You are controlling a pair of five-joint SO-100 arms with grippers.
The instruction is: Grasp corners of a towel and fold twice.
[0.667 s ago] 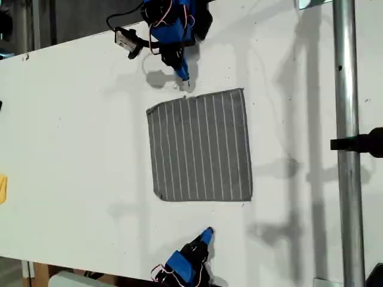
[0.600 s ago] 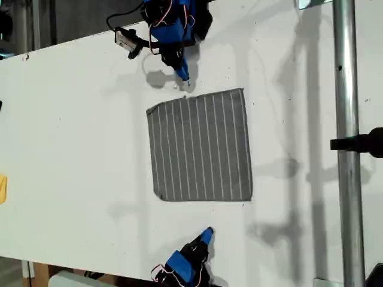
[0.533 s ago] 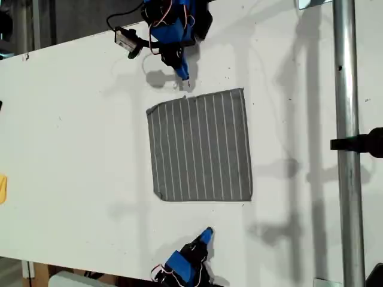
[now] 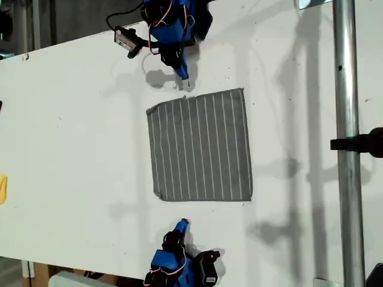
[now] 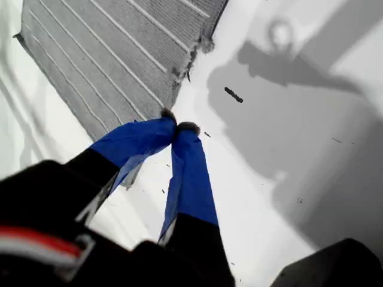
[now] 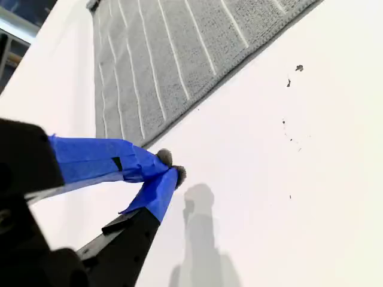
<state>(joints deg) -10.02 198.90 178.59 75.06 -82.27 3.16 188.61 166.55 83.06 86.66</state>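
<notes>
A grey towel (image 4: 200, 146) with thin white stripes lies flat and unfolded on a white tabletop (image 4: 72, 131), roughly at its middle, stripes running from near to far. Neither fold has been started. Our first gripper (image 4: 184, 76) hangs just beyond the towel's far edge, at the top of the exterior view, about midway along that edge. Its blue fingers (image 5: 143, 140) are pressed together at the tips and hold nothing. Our second gripper (image 4: 182, 224) hovers just off the near edge, at the bottom of the exterior view, a little apart from the cloth. Its fingers (image 6: 102, 158) are likewise closed tip to tip and empty. The two arms face each other across the towel, which we judge lets each take one corner of a shared side and carry it over together. Neither gripper is at a corner yet. The corners on the exterior view's left, far (image 4: 149, 110) and near (image 4: 158, 196), look closest. We expect the fingers must part before they can pinch the thin fabric.
</notes>
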